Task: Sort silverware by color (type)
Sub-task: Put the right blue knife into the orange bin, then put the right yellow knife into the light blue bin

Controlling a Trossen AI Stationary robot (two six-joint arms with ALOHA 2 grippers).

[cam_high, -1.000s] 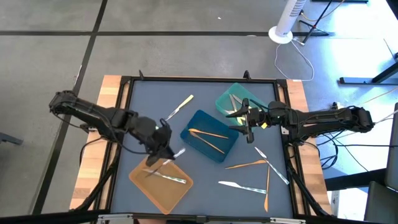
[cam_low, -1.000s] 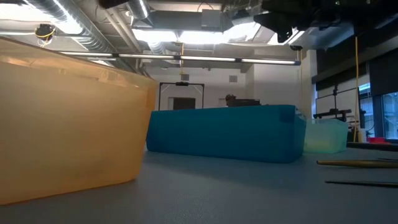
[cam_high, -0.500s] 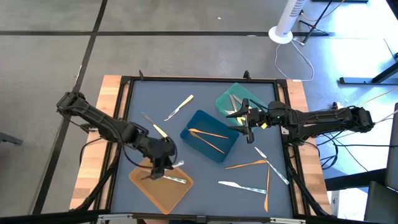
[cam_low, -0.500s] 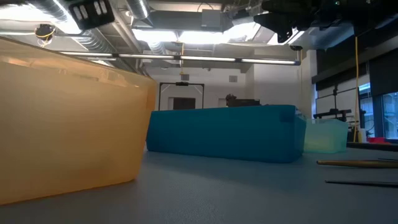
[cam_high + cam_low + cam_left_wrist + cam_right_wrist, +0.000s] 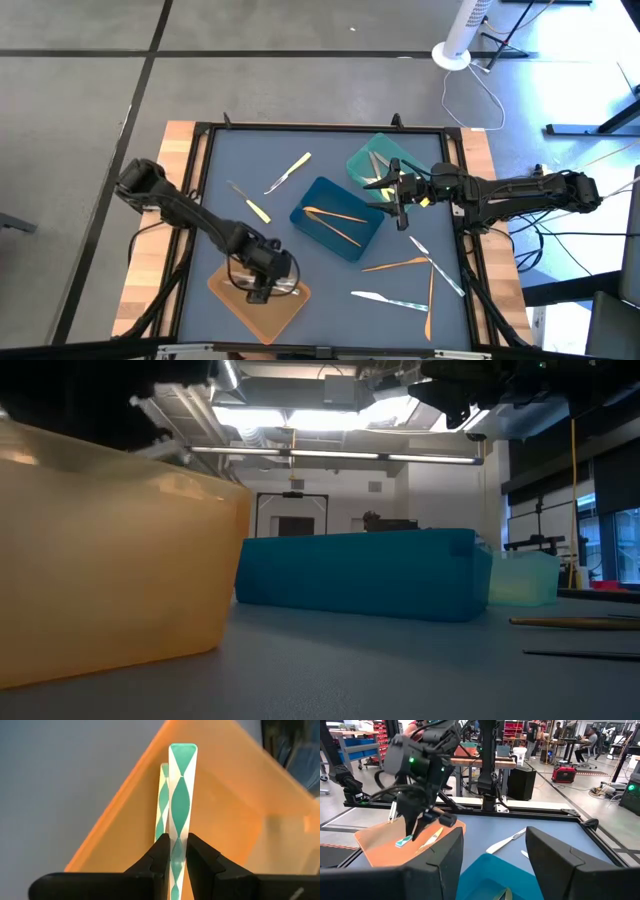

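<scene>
My left gripper hangs over the orange tray and is shut on a green-and-white piece of silverware. A second green-and-white piece lies in that tray. My right gripper is open and holds nothing; it hovers between the teal tray and the blue tray. Orange pieces lie in the blue tray. On the table lie yellow pieces, orange pieces and green-and-white pieces. My left gripper pinches the green-and-white piece near its middle between its two fingers. The fingers come from above, and the piece lies across them and sticks out on both sides. It is over the orange tray; I cannot tell whether its far end touches the tray floor.
The three trays stand close together mid-table, the blue one between the others. Loose silverware lies near the table's right near corner and at far left of the blue tray. A black frame rims the table. People and benches show in the room beyond.
My left gripper has carried the green-and-white piece toward the table's near edge, from beside the orange tray's far corner to a spot over the tray, and it has stayed shut on the piece.
</scene>
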